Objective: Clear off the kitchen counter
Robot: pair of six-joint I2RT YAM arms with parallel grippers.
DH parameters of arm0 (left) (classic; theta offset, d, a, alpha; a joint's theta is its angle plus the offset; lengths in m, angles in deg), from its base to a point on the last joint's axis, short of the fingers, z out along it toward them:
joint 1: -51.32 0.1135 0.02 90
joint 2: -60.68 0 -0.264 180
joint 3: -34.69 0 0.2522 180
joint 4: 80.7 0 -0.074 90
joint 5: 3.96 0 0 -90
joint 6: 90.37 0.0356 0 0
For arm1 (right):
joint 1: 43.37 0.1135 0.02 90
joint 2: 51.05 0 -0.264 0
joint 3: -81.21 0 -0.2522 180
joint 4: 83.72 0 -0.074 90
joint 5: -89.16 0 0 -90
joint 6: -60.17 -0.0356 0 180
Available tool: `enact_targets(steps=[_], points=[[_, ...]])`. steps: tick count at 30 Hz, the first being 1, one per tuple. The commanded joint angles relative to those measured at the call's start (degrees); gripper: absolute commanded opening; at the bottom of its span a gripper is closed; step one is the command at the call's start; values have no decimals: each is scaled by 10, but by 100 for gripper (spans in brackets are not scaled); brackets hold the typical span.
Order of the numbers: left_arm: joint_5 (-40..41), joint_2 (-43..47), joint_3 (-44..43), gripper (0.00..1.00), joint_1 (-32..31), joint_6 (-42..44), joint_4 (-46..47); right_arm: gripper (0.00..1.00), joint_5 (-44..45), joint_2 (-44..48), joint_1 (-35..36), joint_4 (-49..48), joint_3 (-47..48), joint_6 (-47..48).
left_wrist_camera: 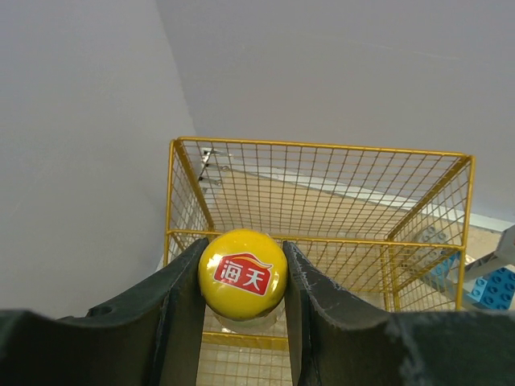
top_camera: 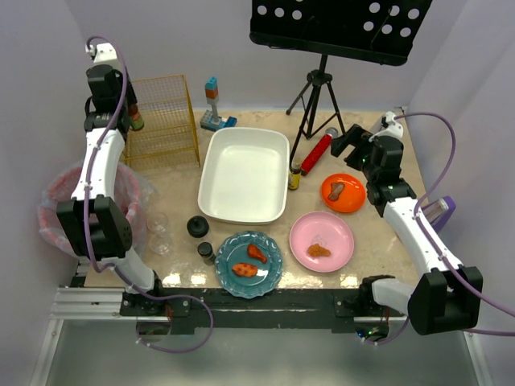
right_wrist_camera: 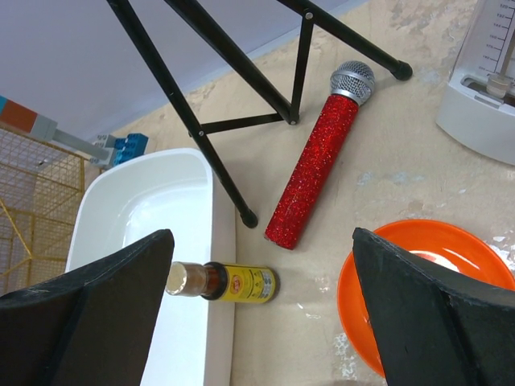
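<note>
My left gripper [left_wrist_camera: 243, 246] is shut on a bottle with a yellow cap [left_wrist_camera: 241, 277]. It holds the bottle above the near edge of the yellow wire basket [left_wrist_camera: 322, 209], at the back left of the kitchen counter [top_camera: 366, 259]. In the top view the left gripper [top_camera: 127, 117] stands beside that basket [top_camera: 165, 121]. My right gripper [right_wrist_camera: 261, 235] is open, high up to the right of a small yellow-labelled bottle [right_wrist_camera: 233, 283] that stands against the white tub [right_wrist_camera: 145, 241]. A red glitter microphone [right_wrist_camera: 318, 165] lies beyond it.
The white tub [top_camera: 244, 173] fills the middle. A teal plate [top_camera: 273, 269], a pink plate [top_camera: 342, 229] and an orange plate [top_camera: 358, 203] carry food pieces. Two black jars [top_camera: 197, 227], a clear glass [top_camera: 158, 229], toy blocks [top_camera: 213, 108] and tripod legs [top_camera: 318, 96] also stand here. A lined bin [top_camera: 56, 201] is at the left.
</note>
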State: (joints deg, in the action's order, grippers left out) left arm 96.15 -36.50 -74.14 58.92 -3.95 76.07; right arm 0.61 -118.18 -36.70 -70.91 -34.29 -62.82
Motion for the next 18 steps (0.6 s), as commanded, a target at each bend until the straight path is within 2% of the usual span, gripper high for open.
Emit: enact_targets(steps=[1,11,18], points=[[11,11,0,0,12,8,123,98,-14,2,-3,-19,11,2],[2,-12,9,0,16,-1,129,98,-14,-3,-3,-22,9,2],[27,-35,3,0,16,-16,96,98,-13,-10,-3,-26,8,2]])
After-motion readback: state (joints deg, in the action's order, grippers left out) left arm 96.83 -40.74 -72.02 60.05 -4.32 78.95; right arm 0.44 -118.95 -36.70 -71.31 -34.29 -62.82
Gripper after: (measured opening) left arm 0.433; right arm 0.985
